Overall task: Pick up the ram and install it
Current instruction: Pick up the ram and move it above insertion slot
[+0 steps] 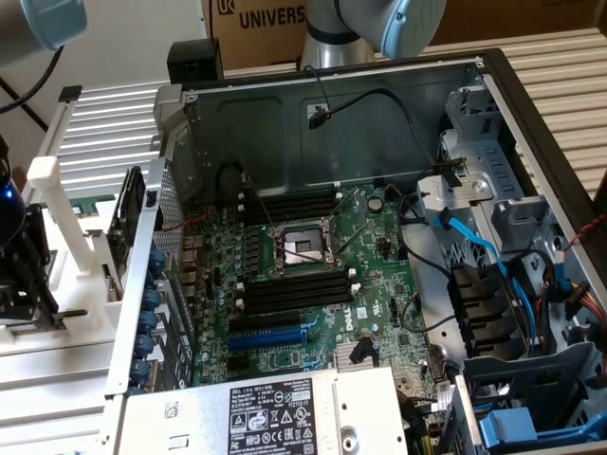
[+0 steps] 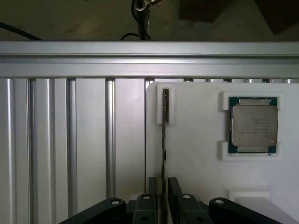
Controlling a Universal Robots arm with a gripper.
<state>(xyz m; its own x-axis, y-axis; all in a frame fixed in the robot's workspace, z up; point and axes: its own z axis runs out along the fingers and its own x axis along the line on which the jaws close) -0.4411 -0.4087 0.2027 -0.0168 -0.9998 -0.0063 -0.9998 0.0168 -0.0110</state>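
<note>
Ram [image 2: 165,112] stands edge-on in its white holder [image 2: 196,163]; we see the gripper [image 2: 163,184] open astride it, nothing gripped yet; board slots [image 1: 294,289] look empty.

Setting: robotics lab bench. Evidence: a desktop computer case [image 1: 332,104] lies open with its motherboard [image 1: 379,242] exposed, on a tabletop [image 1: 560,66] of ribbed aluminium profile. Behind the case stand a cardboard box [image 1: 261,24] printed "UNIVERS" and a grey-blue robot arm [image 1: 379,24]. A white fixture plate [image 2: 196,158] holds a processor chip [image 2: 253,125] in a recess.
</note>
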